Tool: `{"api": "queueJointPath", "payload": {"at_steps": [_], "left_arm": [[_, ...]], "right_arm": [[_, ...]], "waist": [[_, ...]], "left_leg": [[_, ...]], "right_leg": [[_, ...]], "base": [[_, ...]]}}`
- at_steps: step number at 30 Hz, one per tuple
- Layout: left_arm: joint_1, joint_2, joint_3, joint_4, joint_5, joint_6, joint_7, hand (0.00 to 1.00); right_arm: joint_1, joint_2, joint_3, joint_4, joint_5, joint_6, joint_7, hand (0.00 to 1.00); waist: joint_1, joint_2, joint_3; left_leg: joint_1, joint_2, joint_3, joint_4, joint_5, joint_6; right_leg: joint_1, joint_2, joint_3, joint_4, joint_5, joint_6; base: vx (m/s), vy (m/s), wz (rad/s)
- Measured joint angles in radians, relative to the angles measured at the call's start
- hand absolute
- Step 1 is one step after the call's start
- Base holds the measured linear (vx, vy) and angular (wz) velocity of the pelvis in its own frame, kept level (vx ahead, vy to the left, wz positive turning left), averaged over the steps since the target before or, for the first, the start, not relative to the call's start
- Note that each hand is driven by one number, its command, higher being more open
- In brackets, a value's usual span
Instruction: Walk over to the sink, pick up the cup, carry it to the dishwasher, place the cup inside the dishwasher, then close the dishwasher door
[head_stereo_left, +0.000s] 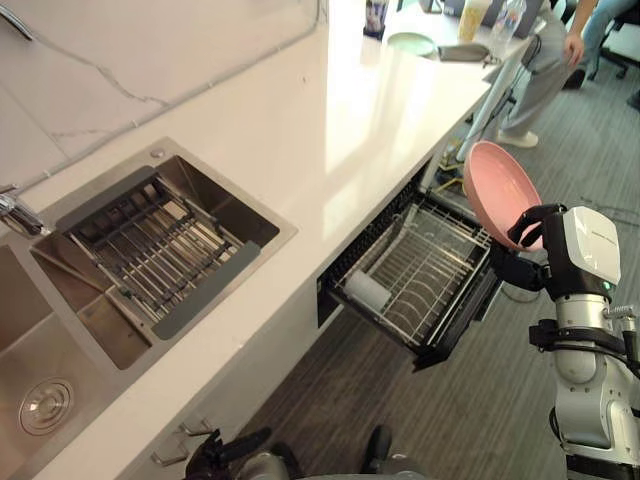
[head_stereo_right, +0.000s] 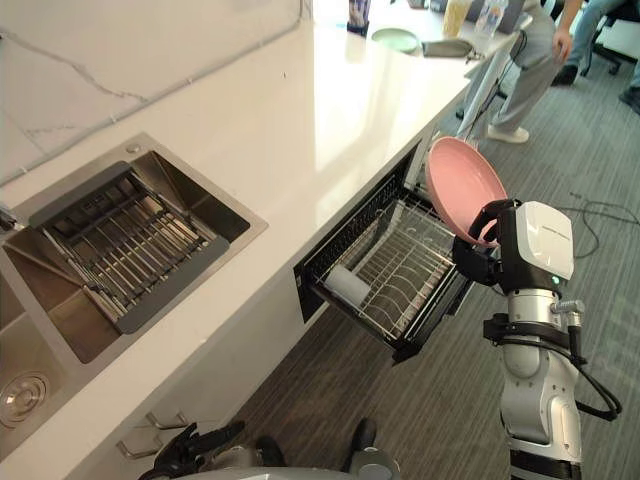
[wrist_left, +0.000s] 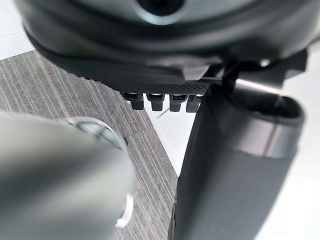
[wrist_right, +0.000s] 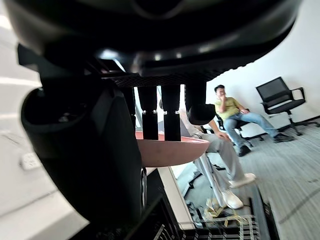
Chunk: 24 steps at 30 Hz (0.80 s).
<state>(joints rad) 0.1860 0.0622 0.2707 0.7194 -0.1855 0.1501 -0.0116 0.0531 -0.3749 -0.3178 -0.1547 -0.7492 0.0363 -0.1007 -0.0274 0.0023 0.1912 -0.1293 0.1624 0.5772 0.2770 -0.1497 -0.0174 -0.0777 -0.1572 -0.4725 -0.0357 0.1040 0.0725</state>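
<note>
we see the right hand (head_stereo_left: 530, 228) clamped on a pink bowl (head_stereo_left: 495, 185) at frame right, above the open dishwasher rack (head_stereo_left: 425, 270); the left hand (head_stereo_left: 215, 452) hangs relaxed at bottom left.

The right robot hand (head_stereo_left: 528, 235) hides part of the pink bowl (head_stereo_left: 497, 185); a person (head_stereo_left: 541, 68) is cut off at top.

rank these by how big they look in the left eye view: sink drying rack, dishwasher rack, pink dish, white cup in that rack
1. sink drying rack
2. dishwasher rack, close behind; it sits farther off, so unsure
3. pink dish, held in the right hand
4. white cup
</note>
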Motion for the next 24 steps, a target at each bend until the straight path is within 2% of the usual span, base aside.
{"api": "queueJointPath", "payload": {"at_steps": [1, 3, 5, 7, 11, 15, 19, 24], "left_arm": [[-0.009, 0.006, -0.025, 0.025, -0.017, -0.029, 0.001, 1.0], [-0.043, 0.008, -0.06, 0.115, -0.034, -0.13, 0.009, 1.0], [-0.094, 0.005, -0.086, 0.168, -0.065, -0.24, 0.042, 1.0], [-0.1, 0.008, -0.098, 0.168, -0.072, -0.281, 0.061, 1.0], [-0.146, 0.023, -0.11, 0.18, -0.092, -0.283, 0.059, 1.0], [-0.194, 0.032, -0.129, 0.175, -0.103, -0.259, 0.055, 1.0], [-0.194, 0.037, -0.133, 0.139, -0.111, -0.249, 0.055, 1.0], [-0.203, 0.038, -0.145, 0.112, -0.112, -0.234, 0.053, 1.0]], "right_arm": [[-0.024, 0.006, 0.017, 0.064, 0.003, 0.015, -0.034, 0.0], [-0.07, 0.017, 0.051, 0.195, 0.013, 0.04, -0.092, 0.0], [-0.117, 0.029, 0.074, 0.31, 0.022, 0.053, -0.18, 0.0], [-0.182, 0.023, 0.082, 0.293, 0.034, 0.055, -0.231, 0.0], [-0.339, -0.035, 0.115, 0.383, 0.06, 0.081, -0.222, 0.0], [-0.514, -0.104, 0.205, 0.525, 0.089, 0.115, -0.192, 0.0], [-0.616, -0.15, 0.27, 0.594, 0.142, 0.143, -0.141, 0.0], [-0.741, -0.191, 0.319, 0.672, 0.202, 0.195, -0.078, 0.0]], "waist": [[0.0, 0.002, 0.023], [-0.001, 0.004, 0.058], [0.002, 0.018, 0.126], [-0.003, 0.021, 0.156], [0.01, 0.025, 0.203], [0.033, 0.049, 0.256], [0.067, 0.064, 0.264], [0.073, 0.072, 0.269]], "left_leg": [[-0.017, -0.005, -0.013, 0.0, 0.004, 0.006], [-0.045, -0.01, -0.026, 0.003, 0.009, 0.014], [-0.079, -0.018, -0.054, 0.007, 0.018, 0.028], [-0.1, -0.025, -0.066, 0.006, 0.022, 0.034], [-0.138, -0.042, -0.103, 0.006, 0.031, 0.043], [-0.192, -0.067, -0.132, -0.01, 0.055, 0.06], [-0.223, -0.088, -0.171, -0.032, 0.075, 0.065], [-0.245, -0.108, -0.211, -0.044, 0.089, 0.074]], "right_leg": [[-0.022, -0.005, 0.003, 0.014, 0.0, 0.0], [-0.052, -0.013, 0.0, 0.027, 0.0, -0.001], [-0.068, -0.019, -0.026, 0.033, 0.003, -0.005], [-0.087, -0.02, -0.026, 0.03, 0.014, -0.008], [-0.108, -0.025, -0.034, 0.013, 0.034, -0.008], [-0.143, -0.037, -0.053, -0.01, 0.06, -0.007], [-0.163, -0.045, -0.07, -0.018, 0.068, -0.006], [-0.169, -0.058, -0.083, -0.019, 0.07, -0.003]], "base": [[-0.08, 0.096, 0.01], [-0.07, 0.083, 0.12], [-0.06, 0.044, 0.31], [-0.05, 0.039, 0.08], [-0.04, 0.053, 0.09], [-0.03, 0.065, 0.19], [0.0, 0.075, 0.21], [0.01, 0.089, 0.22]]}}
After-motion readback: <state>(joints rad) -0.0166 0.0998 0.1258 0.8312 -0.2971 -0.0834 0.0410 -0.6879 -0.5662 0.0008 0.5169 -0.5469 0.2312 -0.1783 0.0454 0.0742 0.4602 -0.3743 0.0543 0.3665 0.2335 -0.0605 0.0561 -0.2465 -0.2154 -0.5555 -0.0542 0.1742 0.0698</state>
